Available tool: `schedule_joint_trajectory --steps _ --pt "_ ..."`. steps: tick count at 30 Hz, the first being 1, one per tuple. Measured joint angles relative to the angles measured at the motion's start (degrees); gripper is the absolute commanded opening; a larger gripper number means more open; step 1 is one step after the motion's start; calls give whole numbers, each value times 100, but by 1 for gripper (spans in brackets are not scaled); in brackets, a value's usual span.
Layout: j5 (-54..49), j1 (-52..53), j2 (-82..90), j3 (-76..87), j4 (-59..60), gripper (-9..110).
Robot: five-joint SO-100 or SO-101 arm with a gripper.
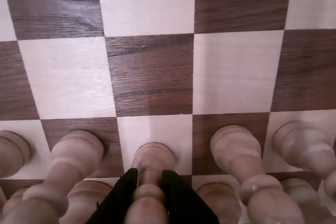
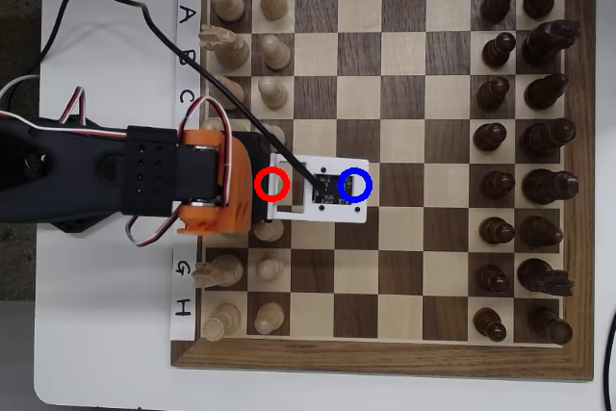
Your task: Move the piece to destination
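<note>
In the wrist view the gripper (image 1: 150, 182) clasped one pale pawn (image 1: 151, 163) on its light square in the pawn row. Overhead, eight dark pawns (image 2: 497, 182) stood opposite; one blue ring (image 2: 354, 185) was drawn over the gripper.

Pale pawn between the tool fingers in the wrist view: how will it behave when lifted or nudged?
The pale pawn looks like rigid turned wood, so it likely won't flex. Its smooth, rounded, narrow stem could slip or swivel between the black fingers. Tall on a small base, with neighbouring pawns close, it may tip into them if nudged.
</note>
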Motion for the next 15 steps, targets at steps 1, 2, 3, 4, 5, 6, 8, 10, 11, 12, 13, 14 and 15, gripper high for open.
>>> schedule_joint_trajectory --steps 1,2,3,4,5,6,8,10,11,12,13,14,15 --pt "0 9 0 -18 44 0" --pt "18 18 0 -62 79 0" --pt "35 18 0 -105 97 0" --pt "35 18 0 -141 123 0" --pt "35 26 0 -176 123 0" --pt "35 44 0 -202 123 0" --pt "35 70 0 -290 158 0" --pt "35 70 0 -369 193 0" --pt "35 62 0 -396 220 0" --pt "35 62 0 -413 229 0" --pt "35 88 0 -439 229 0" --pt "35 105 0 -466 246 0" --pt "35 114 0 -501 272 0"
